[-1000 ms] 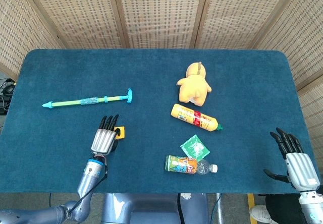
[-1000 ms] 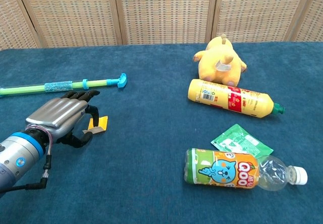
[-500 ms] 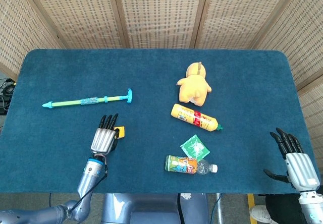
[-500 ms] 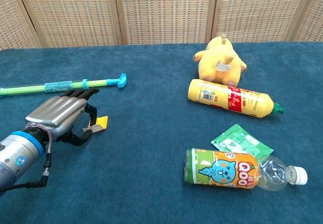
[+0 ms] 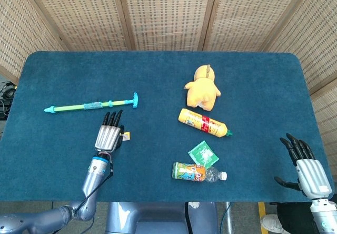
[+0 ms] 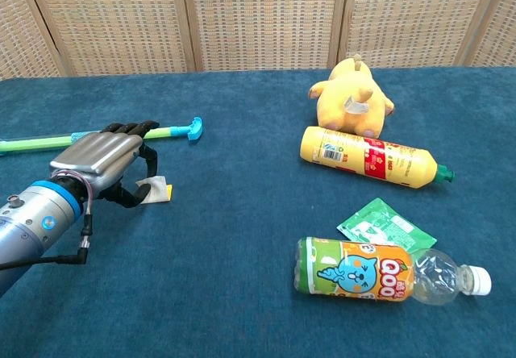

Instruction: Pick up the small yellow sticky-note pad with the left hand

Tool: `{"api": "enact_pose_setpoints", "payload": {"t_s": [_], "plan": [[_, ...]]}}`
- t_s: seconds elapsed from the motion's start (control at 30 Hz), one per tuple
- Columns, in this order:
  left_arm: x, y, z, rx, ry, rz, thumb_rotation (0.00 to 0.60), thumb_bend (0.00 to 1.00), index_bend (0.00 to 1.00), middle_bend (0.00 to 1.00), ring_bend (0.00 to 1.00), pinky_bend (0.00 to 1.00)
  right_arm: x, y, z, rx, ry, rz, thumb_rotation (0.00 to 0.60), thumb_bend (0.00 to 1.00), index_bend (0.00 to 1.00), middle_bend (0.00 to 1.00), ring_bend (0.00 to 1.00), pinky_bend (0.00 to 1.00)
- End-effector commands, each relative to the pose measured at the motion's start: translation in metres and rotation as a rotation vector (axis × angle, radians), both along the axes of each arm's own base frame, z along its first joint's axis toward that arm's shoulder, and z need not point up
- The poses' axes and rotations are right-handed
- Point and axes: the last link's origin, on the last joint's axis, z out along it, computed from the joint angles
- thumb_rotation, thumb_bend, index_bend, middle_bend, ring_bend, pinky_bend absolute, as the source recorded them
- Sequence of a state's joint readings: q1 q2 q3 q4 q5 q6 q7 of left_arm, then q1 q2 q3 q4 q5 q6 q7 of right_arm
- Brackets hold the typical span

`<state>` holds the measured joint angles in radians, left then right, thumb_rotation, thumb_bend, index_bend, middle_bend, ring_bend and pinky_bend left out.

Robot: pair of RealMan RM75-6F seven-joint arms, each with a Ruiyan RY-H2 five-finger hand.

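While pinched: sticky-note pad (image 6: 155, 189), left hand (image 6: 103, 160).

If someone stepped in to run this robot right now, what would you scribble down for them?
Left hand: over the yellow sticky-note pad, thumb and a finger at its edges; pad looks tilted, but whether it is off the table I cannot tell.
Right hand: open, idle at the table's near right corner.
Done: reach, possibly the pinch.
Left: confirm the hold, lift clear.
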<state>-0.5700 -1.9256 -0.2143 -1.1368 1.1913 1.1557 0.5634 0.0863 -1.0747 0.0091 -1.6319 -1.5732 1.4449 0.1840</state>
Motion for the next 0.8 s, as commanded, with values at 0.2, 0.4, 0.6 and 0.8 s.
{"api": "enact_pose_setpoints", "payload": {"t_s": [0.2, 0.4, 0.6, 0.8], "plan": [[-0.003, 0.018, 0.001, 0.013, 0.016, 0.030, 0.600, 0.61, 0.58, 0.00, 0.00, 0.00, -0.001, -0.001, -0.002, 0.005, 0.005, -0.006, 0.600, 0.00, 0.00, 0.00, 0.00, 0.00], [0.005, 0.039, 0.002, 0.020, 0.003, 0.022, 0.600, 0.61, 0.58, 0.00, 0.00, 0.00, -0.006, -0.006, -0.002, 0.004, 0.009, -0.031, 0.600, 0.00, 0.00, 0.00, 0.00, 0.00], [0.027, 0.067, 0.012, 0.061, -0.023, -0.015, 0.600, 0.60, 0.58, 0.00, 0.00, 0.00, -0.012, -0.012, -0.004, 0.010, 0.017, -0.060, 0.600, 0.00, 0.00, 0.00, 0.00, 0.00], [0.049, 0.078, 0.035, 0.097, -0.165, -0.015, 0.600, 0.60, 0.58, 0.00, 0.00, 0.00, -0.013, -0.012, -0.002, -0.001, 0.016, -0.064, 0.600, 0.00, 0.00, 0.00, 0.00, 0.00]]}}
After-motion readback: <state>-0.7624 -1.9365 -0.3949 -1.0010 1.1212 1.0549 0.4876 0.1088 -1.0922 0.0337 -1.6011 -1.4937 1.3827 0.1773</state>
